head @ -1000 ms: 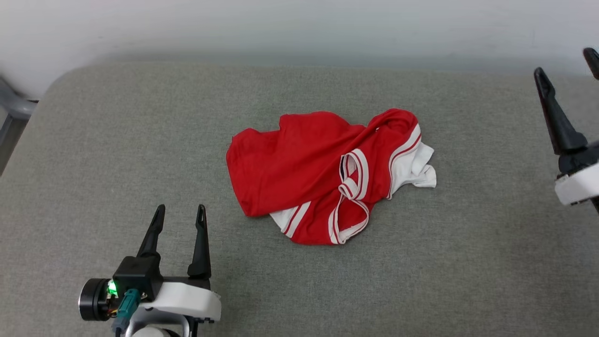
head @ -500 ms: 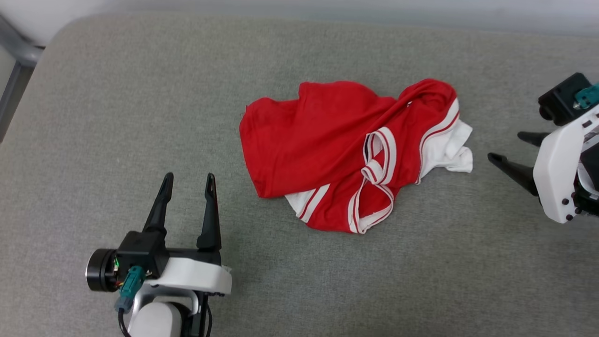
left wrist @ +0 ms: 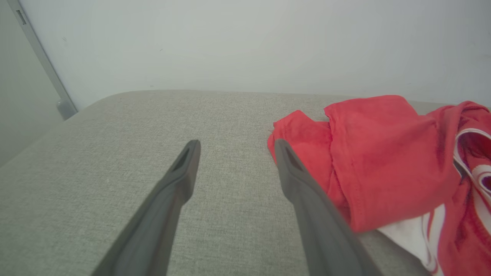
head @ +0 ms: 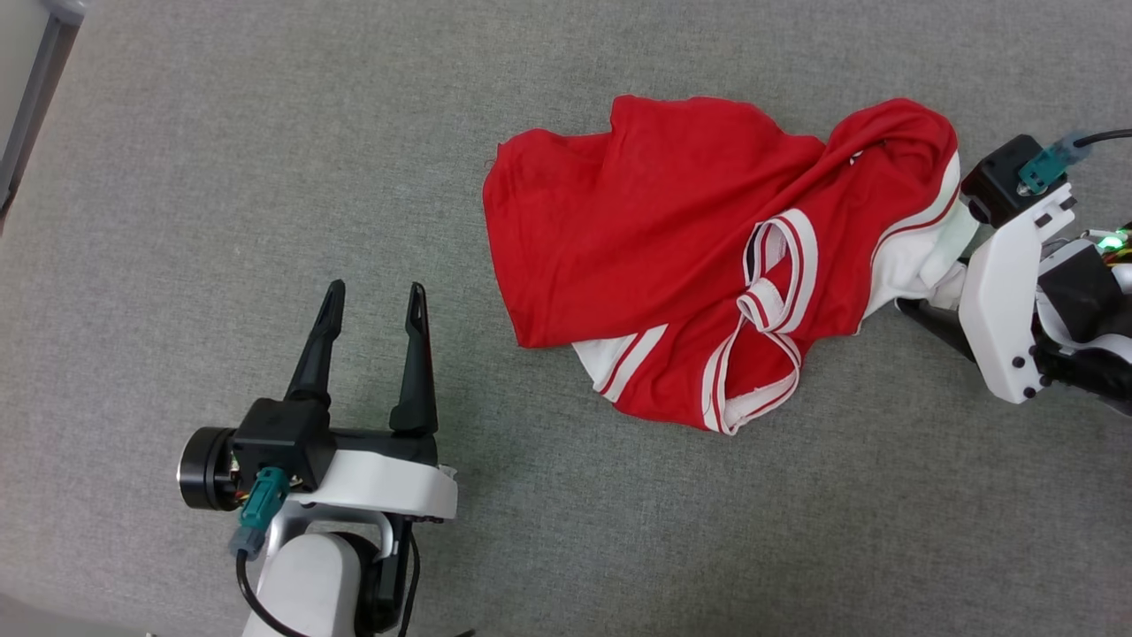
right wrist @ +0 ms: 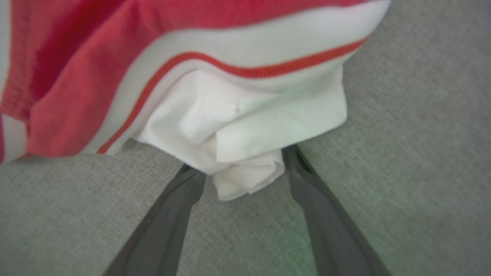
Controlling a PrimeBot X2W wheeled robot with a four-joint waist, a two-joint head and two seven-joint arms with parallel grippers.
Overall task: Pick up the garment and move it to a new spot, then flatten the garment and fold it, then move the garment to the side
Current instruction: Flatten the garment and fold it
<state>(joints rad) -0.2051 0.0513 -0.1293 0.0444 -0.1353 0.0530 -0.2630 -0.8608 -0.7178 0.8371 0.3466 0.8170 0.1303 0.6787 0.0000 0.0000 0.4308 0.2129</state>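
- A red T-shirt (head: 637,239) (left wrist: 383,161) (right wrist: 76,76) with white sleeves lies crumpled in a heap on a gray fabric surface (head: 221,177), right of centre in the head view.
- Its striped red-and-white collar (head: 778,265) is twisted into a loop on top of the heap, and a band of striped trim (head: 628,358) peeks out along the near edge.
- The left end effector (head: 374,287) (left wrist: 236,143) sits well to the left of the shirt, raised well above the surface, its two dark fingers spread apart with nothing between them.
- In the left wrist view, one of those fingers (left wrist: 307,199) overlaps the shirt's red edge, but the head view shows a clear gap between them.
- The right end effector (right wrist: 239,163) (head: 937,283) is at the far right edge of the shirt, open, its fingers pointing toward the heap.
- The right wrist view shows a bunched white sleeve (right wrist: 245,126) (head: 920,257) sitting between the two spread fingertips; the jaws have not closed on the cloth.
- A pale wall (left wrist: 245,38) stands behind the surface, with a gray metal bar (left wrist: 42,65) (head: 40,80) at its left.
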